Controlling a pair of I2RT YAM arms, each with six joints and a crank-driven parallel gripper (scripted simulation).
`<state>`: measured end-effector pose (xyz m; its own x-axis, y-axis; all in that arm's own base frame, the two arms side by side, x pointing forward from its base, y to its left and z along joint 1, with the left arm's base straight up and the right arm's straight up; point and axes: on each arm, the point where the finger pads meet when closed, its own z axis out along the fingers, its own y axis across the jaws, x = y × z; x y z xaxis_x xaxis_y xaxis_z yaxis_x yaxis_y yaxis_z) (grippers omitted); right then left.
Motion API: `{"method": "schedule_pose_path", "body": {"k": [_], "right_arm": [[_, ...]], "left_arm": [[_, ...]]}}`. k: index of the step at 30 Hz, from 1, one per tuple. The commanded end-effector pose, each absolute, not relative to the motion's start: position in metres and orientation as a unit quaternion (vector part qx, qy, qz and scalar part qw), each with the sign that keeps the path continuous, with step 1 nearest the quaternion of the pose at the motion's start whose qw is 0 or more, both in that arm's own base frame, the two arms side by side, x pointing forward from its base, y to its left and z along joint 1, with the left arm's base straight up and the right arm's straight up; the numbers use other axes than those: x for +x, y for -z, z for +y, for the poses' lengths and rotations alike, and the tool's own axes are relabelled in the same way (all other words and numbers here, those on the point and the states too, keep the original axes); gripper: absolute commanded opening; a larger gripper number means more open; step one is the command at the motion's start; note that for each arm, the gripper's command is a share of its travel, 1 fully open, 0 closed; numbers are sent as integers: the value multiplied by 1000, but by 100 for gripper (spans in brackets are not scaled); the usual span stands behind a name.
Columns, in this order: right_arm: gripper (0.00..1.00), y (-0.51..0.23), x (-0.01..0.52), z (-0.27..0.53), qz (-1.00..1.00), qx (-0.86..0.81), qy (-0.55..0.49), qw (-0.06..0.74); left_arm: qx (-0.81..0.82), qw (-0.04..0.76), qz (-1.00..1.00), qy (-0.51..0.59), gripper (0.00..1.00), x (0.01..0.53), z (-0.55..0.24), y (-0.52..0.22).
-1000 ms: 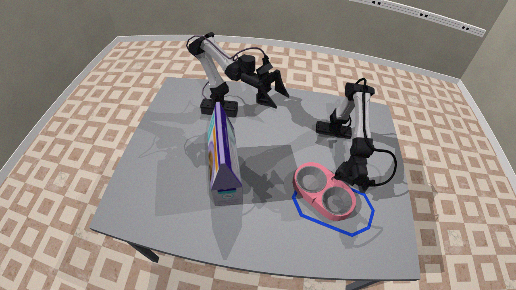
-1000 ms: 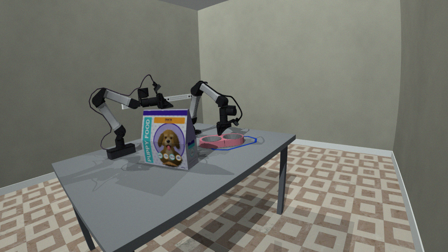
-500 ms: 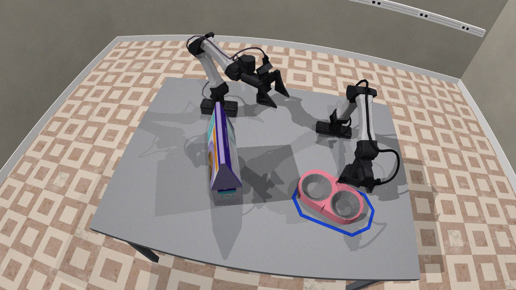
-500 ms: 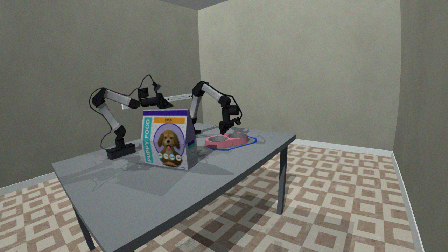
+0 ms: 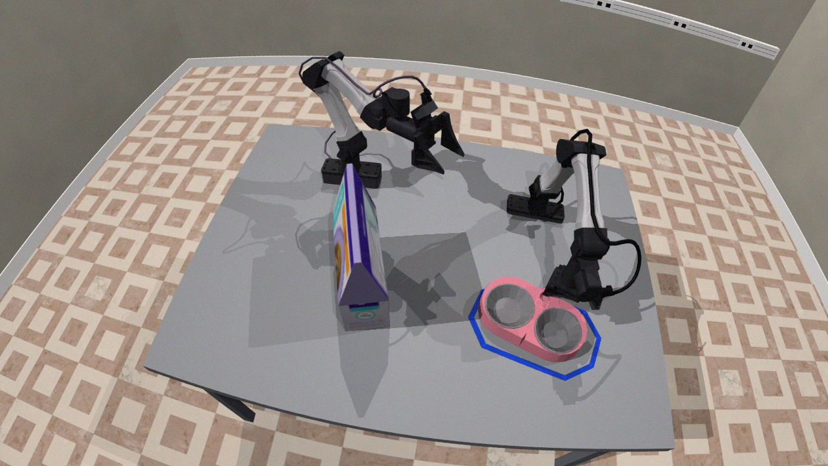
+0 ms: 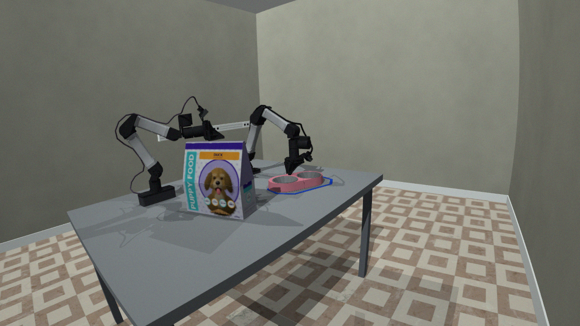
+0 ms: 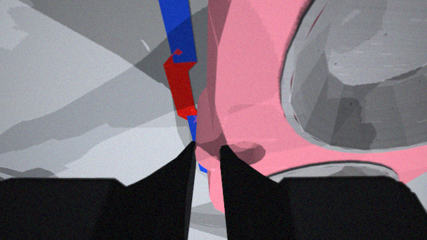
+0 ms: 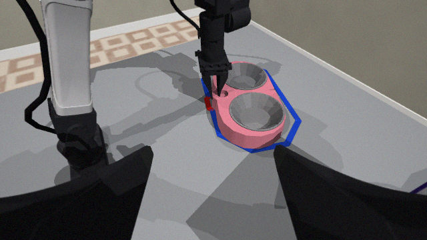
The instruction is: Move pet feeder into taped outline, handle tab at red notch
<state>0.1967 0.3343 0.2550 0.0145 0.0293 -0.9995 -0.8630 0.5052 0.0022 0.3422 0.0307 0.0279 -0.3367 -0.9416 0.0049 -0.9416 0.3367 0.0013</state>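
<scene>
A big paper bag (image 5: 356, 249) (image 6: 216, 182) stands up on the gray bench (image 5: 289, 371) (image 6: 162, 263) (image 8: 180, 187). Its front says "PUPPY FOOD" in white letters up a teal stripe, and "DUCK" on an orange bar. There is a brown puppy with its pink tongue out in a purple circle, with four little round badges low down. Their words are too small to read, and so are the ones on the bag's side. The top is purple and comes to a thin edge, like a roof.

The pet feeder (image 5: 503, 334) (image 6: 292, 185) (image 7: 253, 120) (image 8: 247, 138) is pink and smooth, with two round ends. Two shiny steel bowls (image 5: 509, 305) (image 6: 286, 179) (image 7: 360, 67) (image 8: 257, 111) sit in its wells and look level.

The left hand (image 5: 544, 292) (image 6: 289, 173) (image 7: 207, 145) (image 8: 215, 97) is pinching the handle tab (image 7: 208, 157) (image 8: 220, 99), one black finger on each side of its pink edge. The feeder is mostly over the space in the blue tape outline (image 5: 524, 362) (image 6: 294, 194) (image 7: 180, 33) (image 8: 283, 96), but the tab pokes over the blue line. The tab is beside the red notch (image 7: 180, 87) (image 8: 207, 103), not lined up with it.

The right hand (image 5: 453, 163) (image 6: 223, 137) (image 8: 213, 148) is wide open and holds nothing, up in the air well apart from the feeder.

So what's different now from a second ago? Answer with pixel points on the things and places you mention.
The pink feeder (image 5: 539, 308) (image 6: 297, 185) (image 7: 247, 123) (image 8: 258, 139) slid rightward in the top view, farther into the blue outline (image 5: 524, 362) (image 6: 295, 193) (image 7: 180, 33) (image 8: 297, 121), turning slightly counterclockwise. The left gripper (image 5: 544, 294) (image 6: 289, 173) (image 7: 207, 145) (image 8: 215, 97) moved along, jaws shut on it. Nothing was let go. The right gripper (image 5: 453, 163) (image 6: 222, 136) (image 8: 213, 148) and puppy food bag (image 5: 359, 255) (image 6: 219, 182) stayed put.
</scene>
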Motion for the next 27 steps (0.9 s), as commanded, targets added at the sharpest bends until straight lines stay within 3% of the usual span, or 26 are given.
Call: {"method": "schedule_pose_path", "body": {"k": [1, 13, 15, 27], "right_arm": [[100, -260, 196, 334, 600, -342, -360, 628], [100, -260, 196, 334, 600, -342, -360, 628], [100, -260, 196, 334, 600, -342, -360, 628], [100, -260, 196, 334, 600, -342, -360, 628]], "left_arm": [[631, -8, -775, 4, 12, 361, 46, -26], [629, -19, -777, -1, 12, 370, 51, -26], [629, -19, -777, -1, 36, 370, 51, -26], [629, -45, -776, -15, 37, 365, 51, -75]]}}
